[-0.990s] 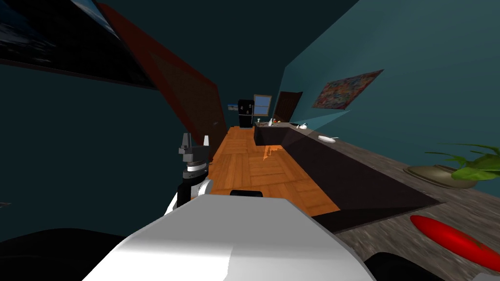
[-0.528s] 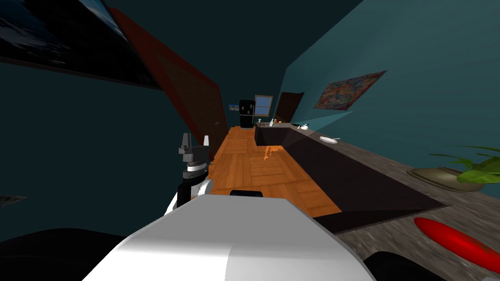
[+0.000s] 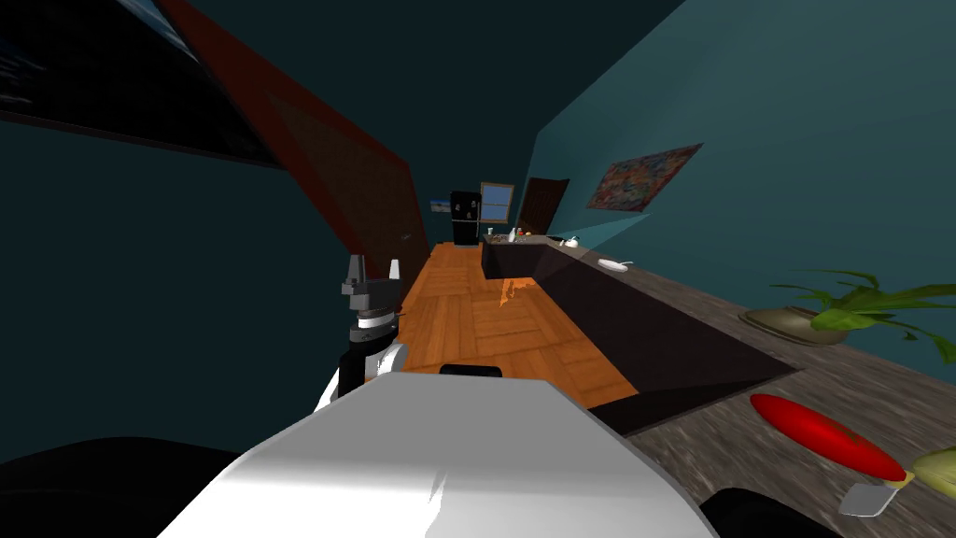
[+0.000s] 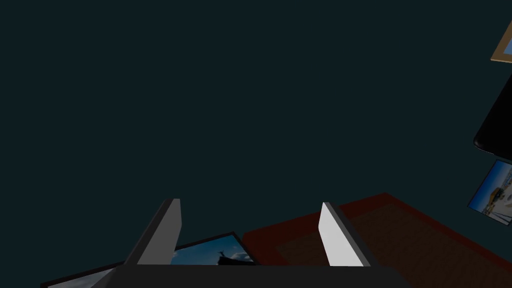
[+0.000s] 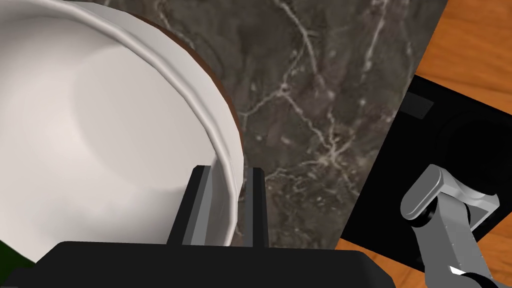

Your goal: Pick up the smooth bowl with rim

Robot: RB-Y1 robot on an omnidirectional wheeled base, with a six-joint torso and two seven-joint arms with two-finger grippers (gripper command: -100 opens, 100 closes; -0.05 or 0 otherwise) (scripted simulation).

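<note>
A white smooth bowl (image 5: 100, 140) with a thick rolled rim and a brown outside sits over the dark veined stone counter (image 5: 310, 100) in the right wrist view. My right gripper (image 5: 228, 170) is shut on its rim, one finger (image 5: 200, 205) inside the bowl and the other (image 5: 256, 200) outside. Whether the bowl rests on the counter I cannot tell. My left gripper (image 3: 371, 268) is raised at my left, away from the counter. It stands open with nothing between its fingers (image 4: 165, 230).
The counter (image 3: 709, 318) runs along the teal wall on my right. On it lie a red oblong dish (image 3: 822, 434), a leafy plant in a shallow dish (image 3: 840, 313) and a white item (image 3: 611, 264) farther off. Orange wood floor (image 3: 485, 318) stretches ahead.
My head view has swung, so the counter's things slid left and a pale yellow-green thing with a grey piece entered at the lower right. The left arm has not moved.
</note>
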